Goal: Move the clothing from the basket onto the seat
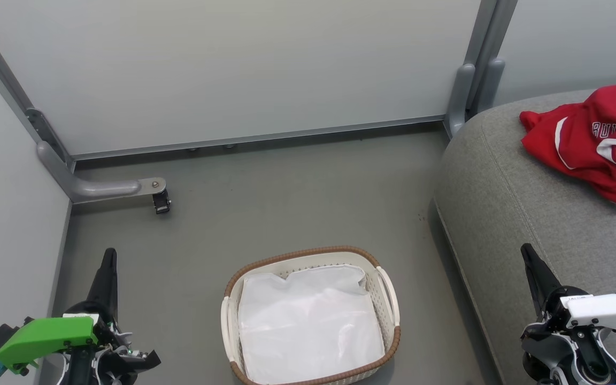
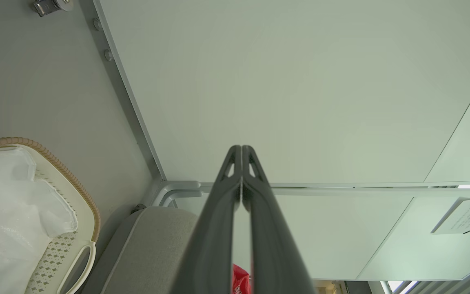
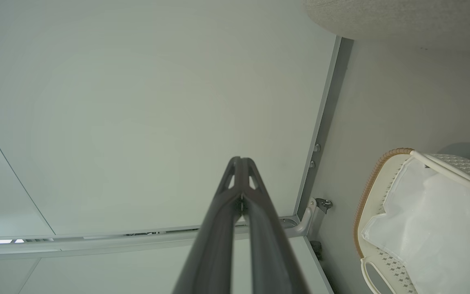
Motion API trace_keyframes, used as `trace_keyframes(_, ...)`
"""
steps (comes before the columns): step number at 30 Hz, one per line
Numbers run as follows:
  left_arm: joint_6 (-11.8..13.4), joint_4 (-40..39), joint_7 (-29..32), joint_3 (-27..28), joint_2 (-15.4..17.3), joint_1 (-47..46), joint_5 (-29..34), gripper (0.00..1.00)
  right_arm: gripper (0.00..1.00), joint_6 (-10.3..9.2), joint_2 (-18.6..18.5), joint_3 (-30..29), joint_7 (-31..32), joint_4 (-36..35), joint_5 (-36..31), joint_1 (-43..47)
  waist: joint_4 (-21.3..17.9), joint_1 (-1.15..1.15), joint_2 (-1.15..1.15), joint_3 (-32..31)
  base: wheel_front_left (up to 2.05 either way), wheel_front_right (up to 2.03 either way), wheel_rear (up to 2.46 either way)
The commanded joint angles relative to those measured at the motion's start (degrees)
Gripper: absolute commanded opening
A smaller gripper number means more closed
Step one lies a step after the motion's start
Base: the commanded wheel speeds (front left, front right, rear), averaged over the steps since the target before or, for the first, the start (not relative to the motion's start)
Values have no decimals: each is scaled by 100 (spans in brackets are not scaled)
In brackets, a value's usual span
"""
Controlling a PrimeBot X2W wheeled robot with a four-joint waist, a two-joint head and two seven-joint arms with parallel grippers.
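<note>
Two sets of fingers, left fingers (image 1: 107, 275) and right fingers (image 1: 537, 272), are pressed shut and empty; the red clothing (image 1: 591, 139) is on the seat (image 1: 522, 203).
At lower left, the left fingers point up over the grey floor (image 1: 265, 198), tips together, gripping nothing. In the middle, the cream basket (image 1: 308, 251) stands on the floor with a white sheet (image 1: 308, 326) lying in it. At lower right, the right fingers are likewise closed, seen against the seat, and the clothing lies crumpled on its far right.
</note>
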Motion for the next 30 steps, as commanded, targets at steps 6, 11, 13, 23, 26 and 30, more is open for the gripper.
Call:
trace_keyframes(6,-37,5,19,12,31,-60,-26,0,0,0,-5,-27,18,-15,-11,-44,0,0,0,0,0,0,0)
trace_keyframes(11,-37,5,19,12,31,-60,-27,0,0,0,-2,-33,25,-14,-19,-44,0,0,0,0,0,0,0)
trace_keyframes(13,-37,5,19,12,31,-60,-27,0,0,0,0,-34,21,-14,-22,-44,0,0,0,0,0,0,0)
trace_keyframes(23,-37,4,18,11,31,-60,-28,0,0,0,8,-44,33,-13,-30,-45,0,0,0,0,0,0,0)
trace_keyframes(26,-37,4,18,10,31,-60,-28,0,0,0,10,-47,37,-13,-34,-46,0,0,0,0,0,0,0)
trace_keyframes(30,-37,4,17,10,31,-60,-28,0,0,0,13,-51,42,-12,-38,-47,0,0,0,0,0,0,0)
